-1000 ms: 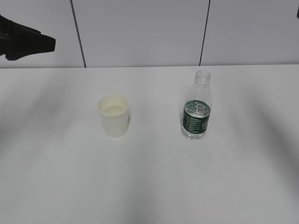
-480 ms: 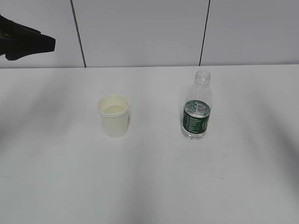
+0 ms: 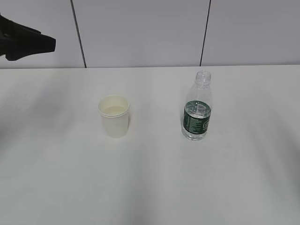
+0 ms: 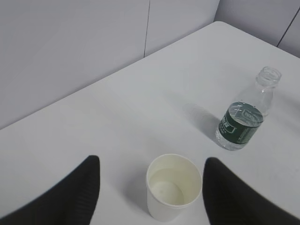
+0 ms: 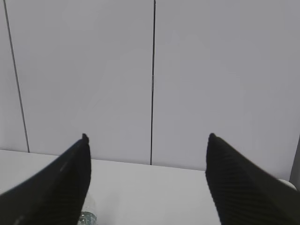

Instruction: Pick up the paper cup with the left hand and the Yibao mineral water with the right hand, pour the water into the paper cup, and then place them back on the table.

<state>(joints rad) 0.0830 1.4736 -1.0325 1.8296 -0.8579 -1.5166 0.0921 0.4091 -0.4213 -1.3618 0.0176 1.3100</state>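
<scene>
The paper cup (image 3: pixel 114 116) stands upright on the table (image 3: pixel 150 187), left of centre, with the Yibao mineral water (image 3: pixel 197 107) upright well apart to its right (its neck has no cap). In the left wrist view the left hand (image 4: pixel 152 176) is held well to the left of the cup with its fingers spread, the cup seen between them but touching neither. The right hand (image 5: pixel 146 178) is spread wide too, holding nothing; the bottle's neck (image 5: pixel 86 216) peeks out beside its left finger (image 5: pixel 56 187), low in that view.
</scene>
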